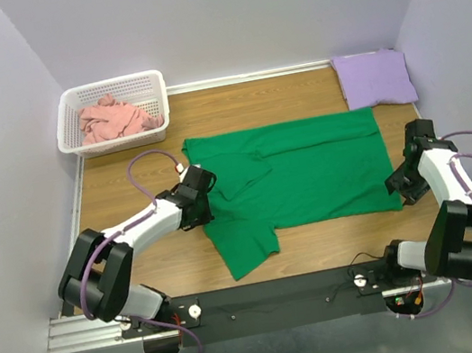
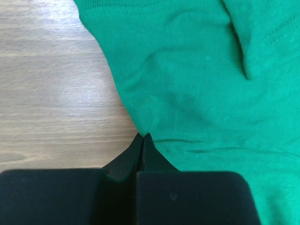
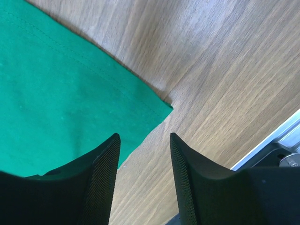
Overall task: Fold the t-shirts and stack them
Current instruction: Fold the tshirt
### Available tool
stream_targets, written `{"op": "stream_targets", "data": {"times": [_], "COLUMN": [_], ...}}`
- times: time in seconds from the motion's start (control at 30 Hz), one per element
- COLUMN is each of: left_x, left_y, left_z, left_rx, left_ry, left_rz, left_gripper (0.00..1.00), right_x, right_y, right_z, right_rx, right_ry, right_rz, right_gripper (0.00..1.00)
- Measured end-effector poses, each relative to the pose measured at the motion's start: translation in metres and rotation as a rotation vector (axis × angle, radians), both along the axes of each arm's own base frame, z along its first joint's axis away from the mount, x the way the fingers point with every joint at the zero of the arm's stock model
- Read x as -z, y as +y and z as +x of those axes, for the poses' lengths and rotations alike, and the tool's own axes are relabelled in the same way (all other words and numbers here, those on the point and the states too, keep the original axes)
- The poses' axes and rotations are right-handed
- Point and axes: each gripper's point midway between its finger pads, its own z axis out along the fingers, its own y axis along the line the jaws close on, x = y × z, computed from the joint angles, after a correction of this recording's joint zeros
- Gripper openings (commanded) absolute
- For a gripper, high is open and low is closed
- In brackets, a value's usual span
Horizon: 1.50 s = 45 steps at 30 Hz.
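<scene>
The bright green t-shirt (image 1: pixel 308 168) lies spread flat mid-table, one sleeve (image 1: pixel 243 244) pointing toward the near edge. My left gripper (image 1: pixel 205 200) is shut, pinching the shirt's left edge where sleeve meets body; in the left wrist view the tips (image 2: pixel 143 137) meet on the cloth (image 2: pixel 197 70). My right gripper (image 1: pixel 402 188) is open at the shirt's near right corner, and its wrist view (image 3: pixel 143 138) shows that corner (image 3: pixel 56 93) just beyond the right finger's tip. The lavender t-shirt (image 1: pixel 374 79) lies folded at the far right. The salmon pink t-shirt (image 1: pixel 112 121) is crumpled in the basket.
The white lattice basket (image 1: pixel 67 101) stands at the far left corner. Walls close in the left, far and right sides. The metal rail (image 1: pixel 267 299) with the arm bases runs along the near edge; its end shows in the right wrist view (image 3: pixel 286 145).
</scene>
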Motion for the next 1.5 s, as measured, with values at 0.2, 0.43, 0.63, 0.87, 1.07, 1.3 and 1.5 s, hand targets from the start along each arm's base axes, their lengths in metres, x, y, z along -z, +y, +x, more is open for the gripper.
{"op": "stream_targets", "data": {"times": [0.2, 0.43, 0.63, 0.87, 1.07, 1.3, 1.5], "left_x": [-0.004, -0.009, -0.011, -0.011, -0.011, -0.012, -0.012], "left_y": [0.001, 0.0, 0.0, 0.0, 0.0, -0.001, -0.001], "left_z": [-0.001, 0.0, 0.0, 0.001, 0.001, 0.001, 0.002], "left_rx": [0.003, 0.006, 0.006, 0.006, 0.006, 0.006, 0.006], "left_ry": [-0.013, -0.032, -0.038, -0.04, -0.041, -0.043, -0.043], "left_rz": [-0.007, -0.017, -0.021, -0.022, -0.023, -0.024, -0.024], "left_gripper": [0.0, 0.0, 0.0, 0.0, 0.0, 0.0, 0.0], "right_x": [0.009, 0.017, 0.022, 0.027, 0.033, 0.039, 0.04], "right_y": [0.003, 0.006, 0.006, 0.003, 0.003, 0.0, -0.001], "right_z": [-0.007, -0.013, -0.019, -0.021, -0.019, -0.015, -0.012], "right_rx": [0.029, 0.064, 0.106, 0.133, 0.133, 0.135, 0.135], "right_ry": [0.024, 0.053, 0.069, 0.096, 0.11, 0.112, 0.104], "right_rz": [0.014, 0.029, 0.021, 0.011, 0.014, 0.007, 0.006], "right_gripper": [0.49, 0.47, 0.47, 0.47, 0.45, 0.33, 0.19]}}
